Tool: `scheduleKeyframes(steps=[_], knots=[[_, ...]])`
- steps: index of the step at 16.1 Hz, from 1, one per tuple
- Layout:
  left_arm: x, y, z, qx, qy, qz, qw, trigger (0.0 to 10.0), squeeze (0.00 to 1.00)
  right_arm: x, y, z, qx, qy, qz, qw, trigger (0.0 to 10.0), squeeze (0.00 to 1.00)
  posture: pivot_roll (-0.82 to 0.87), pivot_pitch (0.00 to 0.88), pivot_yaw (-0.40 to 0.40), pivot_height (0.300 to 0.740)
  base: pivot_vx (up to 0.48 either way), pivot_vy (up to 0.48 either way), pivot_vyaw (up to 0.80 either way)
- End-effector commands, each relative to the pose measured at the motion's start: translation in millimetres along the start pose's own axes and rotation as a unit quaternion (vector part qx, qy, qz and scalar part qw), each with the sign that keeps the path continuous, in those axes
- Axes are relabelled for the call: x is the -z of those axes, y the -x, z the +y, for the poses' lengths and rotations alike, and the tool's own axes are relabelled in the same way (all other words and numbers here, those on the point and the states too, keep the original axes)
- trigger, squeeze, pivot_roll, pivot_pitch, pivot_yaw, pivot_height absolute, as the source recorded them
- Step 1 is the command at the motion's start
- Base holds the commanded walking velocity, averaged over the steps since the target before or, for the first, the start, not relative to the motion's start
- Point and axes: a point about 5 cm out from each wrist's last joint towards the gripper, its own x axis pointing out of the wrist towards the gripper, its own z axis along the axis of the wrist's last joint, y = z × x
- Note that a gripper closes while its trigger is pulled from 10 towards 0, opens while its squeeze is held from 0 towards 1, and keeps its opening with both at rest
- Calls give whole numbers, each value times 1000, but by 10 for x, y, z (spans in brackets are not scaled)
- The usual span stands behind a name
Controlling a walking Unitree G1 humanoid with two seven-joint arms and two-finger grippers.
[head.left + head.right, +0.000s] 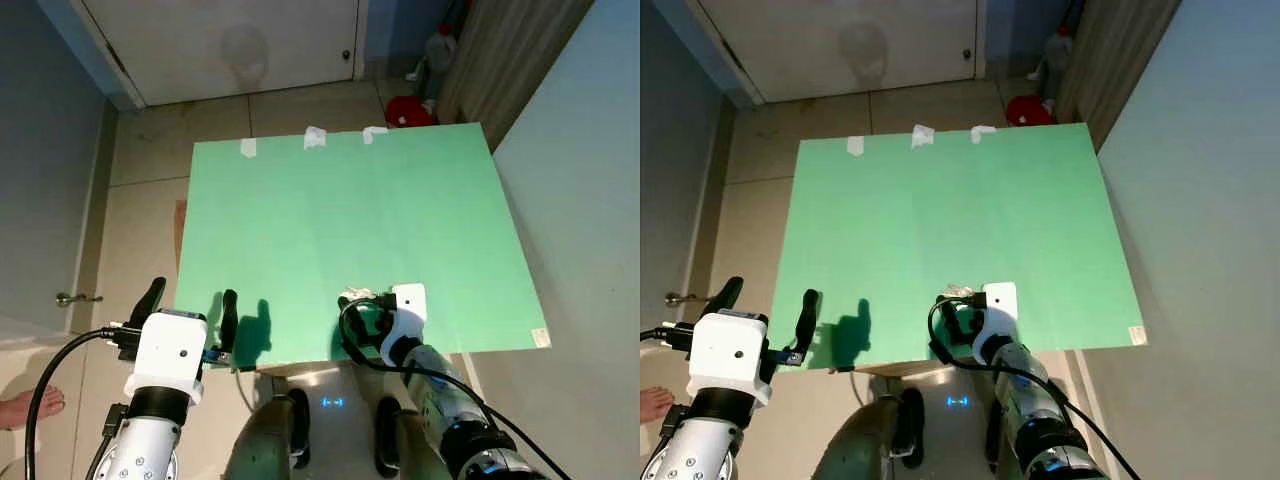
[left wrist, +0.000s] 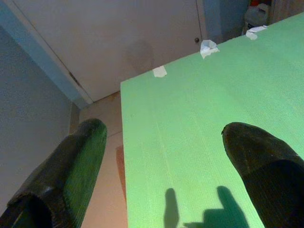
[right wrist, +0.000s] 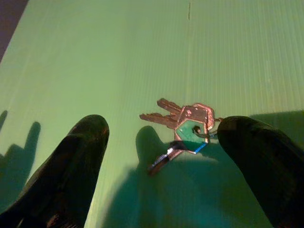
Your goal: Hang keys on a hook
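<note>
Right wrist view is showing the right gripper (image 3: 159, 142) hovering with its black fingers spread apart, the bunch of keys (image 3: 183, 126) lying between them on the green board (image 1: 340, 220), nearer one fingertip. Left gripper (image 1: 190, 310) is waiting at the board's near edge, fingers also apart, gripping nothing, well apart from the keys.

Pale tiled floor (image 1: 140, 190) all around a big green counter (image 1: 400, 200). White door (image 1: 230, 40) far ahead of the tool, grey-blue walls (image 1: 40, 150) at both sides. Three bits of white tape (image 1: 314, 138) along the counter's far edge.
</note>
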Motion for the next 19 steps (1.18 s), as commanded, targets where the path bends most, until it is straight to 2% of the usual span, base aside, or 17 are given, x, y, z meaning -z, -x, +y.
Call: scheduleKeyframes(steps=[1, 12, 17, 19], knots=[[-12, 43, 10, -5, -5, 4, 1000, 10000, 0, 98, 26, 16, -1, -12, 16, 1000, 10000, 0, 216, 334, 49, 740, 0, 0, 0], [-9, 79, -50, -16, 1, 8, 1000, 10000, 0, 104, -19, 59, -2, -3, 27, 1000, 10000, 0, 220, 325, 19, 740, 0, 0, 0], [-6, 105, -62, -18, 3, 12, 1000, 10000, 0, 162, -33, 37, 29, -41, 55, 997, 10000, 0, 223, 330, 17, 740, 0, 0, 0], [-3, 109, -66, -18, 3, 13, 1000, 10000, 0, 165, -42, 54, 30, -42, 58, 997, 10000, 0, 224, 332, 17, 740, 0, 0, 0]])
